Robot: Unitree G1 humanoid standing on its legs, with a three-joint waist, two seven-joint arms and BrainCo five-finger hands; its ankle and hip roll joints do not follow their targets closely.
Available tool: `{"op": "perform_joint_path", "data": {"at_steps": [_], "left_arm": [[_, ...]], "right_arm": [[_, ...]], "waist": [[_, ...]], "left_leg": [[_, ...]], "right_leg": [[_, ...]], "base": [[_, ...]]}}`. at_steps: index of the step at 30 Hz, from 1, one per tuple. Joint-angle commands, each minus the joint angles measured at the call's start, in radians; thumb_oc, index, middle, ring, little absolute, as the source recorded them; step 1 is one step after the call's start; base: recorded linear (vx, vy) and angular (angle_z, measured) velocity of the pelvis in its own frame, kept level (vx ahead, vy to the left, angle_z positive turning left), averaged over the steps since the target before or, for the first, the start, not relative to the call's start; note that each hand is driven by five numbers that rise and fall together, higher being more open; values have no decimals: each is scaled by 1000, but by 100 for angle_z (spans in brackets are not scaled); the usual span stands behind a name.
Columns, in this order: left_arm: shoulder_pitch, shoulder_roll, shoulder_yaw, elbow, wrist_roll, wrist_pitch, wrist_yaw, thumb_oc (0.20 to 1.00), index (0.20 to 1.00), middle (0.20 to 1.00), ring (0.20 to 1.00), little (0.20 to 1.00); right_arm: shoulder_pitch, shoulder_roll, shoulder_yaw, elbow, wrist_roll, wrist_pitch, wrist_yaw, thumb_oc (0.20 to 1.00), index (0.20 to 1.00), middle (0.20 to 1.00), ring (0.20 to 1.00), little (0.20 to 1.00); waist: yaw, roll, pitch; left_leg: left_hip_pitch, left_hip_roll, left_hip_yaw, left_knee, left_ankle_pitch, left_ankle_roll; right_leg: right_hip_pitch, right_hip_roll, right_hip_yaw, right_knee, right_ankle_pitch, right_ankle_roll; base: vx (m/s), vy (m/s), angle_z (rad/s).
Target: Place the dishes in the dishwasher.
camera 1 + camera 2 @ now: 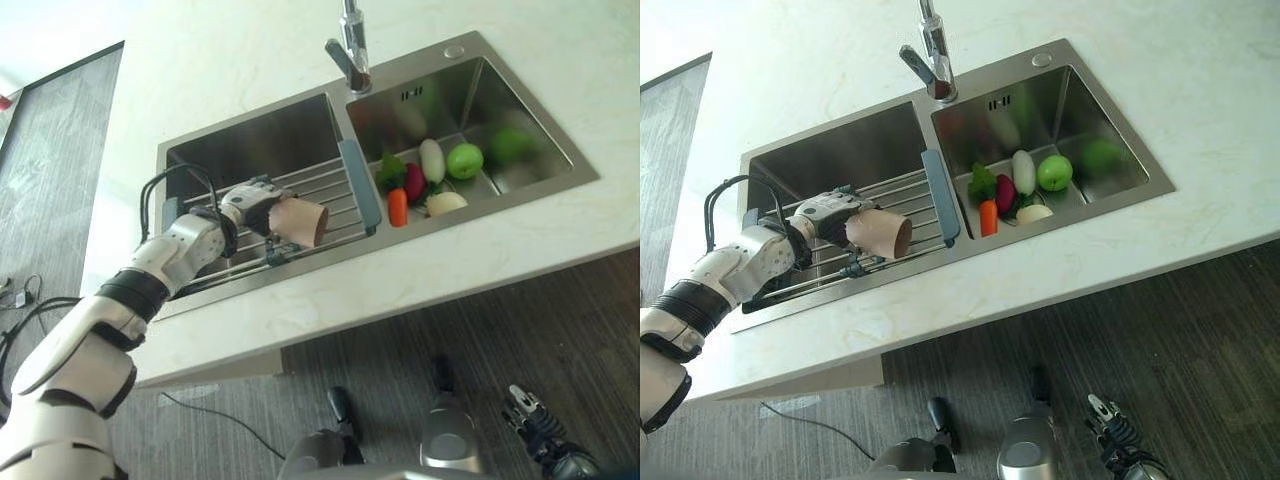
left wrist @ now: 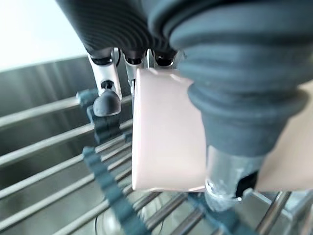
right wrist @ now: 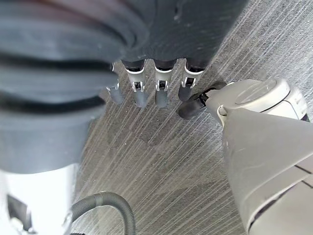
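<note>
**Cup in hand over the sink rack, dishwasher step not begun**

The pale pink cup (image 1: pixel 303 221) lies on its side in the left hand (image 1: pixel 252 205), its open mouth facing right. The fingers and thumb are curled round it, and it sits just above the metal roll-up rack (image 1: pixel 330 190) that spans the left basin of the sink (image 1: pixel 250 140). By the look of it the task is at an early stage: the cup is grasped but is at the sink, and no dishwasher can be seen. Carrying it there and setting it inside remains to be done.

The right hand (image 3: pixel 156 88) hangs low, well away from the counter, over the floor, its fingers loose and holding nothing.

In the right basin lie vegetables: a carrot (image 1: pixel 398 207), a white radish (image 1: pixel 431 160) and a green apple (image 1: pixel 464 160). A tap (image 1: pixel 350 45) stands at the far edge. The sink is set in a pale marbled countertop (image 1: pixel 480 250); below is dark wood-grain floor (image 1: pixel 560 330).
</note>
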Motion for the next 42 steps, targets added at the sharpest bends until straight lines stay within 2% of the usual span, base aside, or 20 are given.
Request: {"op": "perform_joint_path", "data": {"at_steps": [1,3,5,6,9,13,17,19,22,24,25,26,27,28,29,32,33,36,41,42], "left_arm": [[-3,80,120,-29,64,0,242,200,200,200,200,200],[49,98,181,-62,77,24,354,200,200,200,200,200],[183,111,335,-129,84,49,529,200,200,200,200,200],[194,112,345,-134,86,51,534,200,200,200,200,200],[336,97,501,-214,87,83,653,200,200,200,200,200],[489,64,671,-342,91,122,743,200,200,200,200,200],[603,24,802,-440,107,154,853,200,200,200,200,200],[682,-1,895,-484,83,137,886,200,200,200,200,200],[773,-42,992,-511,65,137,908,200,200,200,200,200],[790,-51,1010,-523,58,141,897,200,200,200,200,200],[791,-65,1007,-527,34,123,896,200,200,200,200,200],[785,-65,1000,-517,24,113,904,200,200,200,200,200],[779,-73,993,-511,11,94,908,200,200,200,200,200],[774,-98,984,-498,-30,37,915,200,200,200,200,200],[786,-155,980,-490,-109,-74,898,200,200,200,200,200],[798,-224,967,-484,-132,-151,886,200,200,200,200,200],[782,-254,941,-471,-96,-207,886,200,200,200,200,200],[778,-252,945,-473,-58,-190,876,200,200,200,200,200],[791,-216,971,-532,-53,-166,809,200,200,200,200,200],[789,-195,967,-557,-59,-159,768,200,200,200,200,200]], "right_arm": [[25,50,5,14,35,-38,4,1000,1000,1000,1000,1000],[46,69,7,11,33,-40,-9,1000,1000,1000,1000,1000],[81,104,-4,16,30,-38,-39,1000,1000,1000,1000,1000],[83,103,-2,16,29,-38,-40,1000,1000,1000,1000,1000],[111,132,-25,40,8,-29,-61,1000,1000,1000,1000,1000],[132,153,-42,60,-21,-7,-73,1000,1000,1000,1000,1000],[130,156,-39,64,-47,11,-61,1000,1000,1000,1000,1000],[118,153,-28,59,-53,27,-59,1000,1000,1000,1000,1000],[97,144,1,52,-84,48,-60,1000,1000,1000,1000,1000],[94,141,8,50,-85,51,-60,1000,1000,1000,1000,1000],[84,134,26,24,-38,44,-75,1000,1000,1000,1000,1000],[75,132,35,19,-21,30,-89,1000,1000,1000,1000,1000],[68,133,36,16,0,21,-102,1000,1000,1000,1000,1000],[63,132,24,11,39,20,-114,1000,1000,1000,1000,1000],[64,130,-10,12,63,25,-110,1000,1000,1000,1000,1000],[62,138,-50,16,47,30,-105,1000,1000,1000,1000,1000],[89,166,-72,6,62,-1,-93,1000,1000,1000,1000,1000],[104,189,-71,-15,10,-7,-102,1000,1000,1000,1000,1000],[111,207,-42,-45,-24,1,-130,1000,1000,1000,1000,1000],[110,205,-38,-72,-34,17,-146,1000,1000,1000,1000,1000]], "waist": [[15,-27,-86],[31,-31,-113],[64,-36,-164],[62,-36,-165],[90,-39,-198],[126,-47,-223],[176,-59,-229],[214,-66,-228],[266,-69,-223],[277,-68,-217],[304,-62,-174],[312,-65,-155],[313,-68,-144],[315,-79,-134],[306,-109,-127],[285,-132,-124],[252,-116,-145],[249,-98,-161],[276,-82,-173],[272,-61,-160]], "left_leg": [[17,36,-48,15,-104,-29],[35,44,-49,15,-107,-31],[76,56,-49,13,-114,-35],[78,56,-50,13,-114,-35],[115,65,-61,13,-122,-38],[142,78,-85,17,-127,-45],[144,93,-125,30,-124,-55],[131,108,-161,56,-127,-70],[85,141,-201,76,-81,-108],[68,154,-203,75,-58,-123],[-16,171,-180,75,18,-159],[-44,158,-168,79,19,-161],[-58,146,-132,96,16,-155],[-72,111,-95,147,-9,-135],[-71,57,-75,271,-118,-89],[-37,37,-17,426,-197,-46],[81,29,66,309,-240,-38],[155,-22,21,165,-229,-23],[185,-62,-18,87,-217,5],[203,-84,-46,71,-235,44]], "right_leg": [[-10,-60,-33,70,-96,89],[16,-59,-50,67,-104,87],[73,-58,-83,62,-125,80],[76,-57,-83,62,-126,80],[130,-51,-109,60,-151,70],[182,-34,-135,52,-177,53],[207,-11,-151,45,-195,32],[228,11,-162,35,-212,14],[237,45,-188,31,-226,-21],[241,57,-198,30,-230,-29],[263,83,-250,23,-238,-44],[273,87,-274,16,-242,-50],[274,85,-305,14,-238,-51],[268,77,-348,18,-230,-58],[254,55,-361,40,-236,-73],[233,30,-395,66,-216,-82],[221,18,-484,101,-194,-70],[200,7,-491,120,-181,-48],[174,-28,-521,206,-201,-29],[101,-99,-515,420,-179,-9]], "base": [[62,-98,4],[65,-80,2],[107,-95,3],[88,-86,10],[79,-84,18],[70,-139,15],[-11,-179,17],[-35,-235,16],[-37,-182,30],[-136,-114,58],[-306,-137,64],[-412,-171,155],[-354,-109,253],[-400,-116,286],[-370,-68,227],[-271,127,156],[-281,440,134],[-97,266,219],[-85,179,35],[-70,326,51]]}}
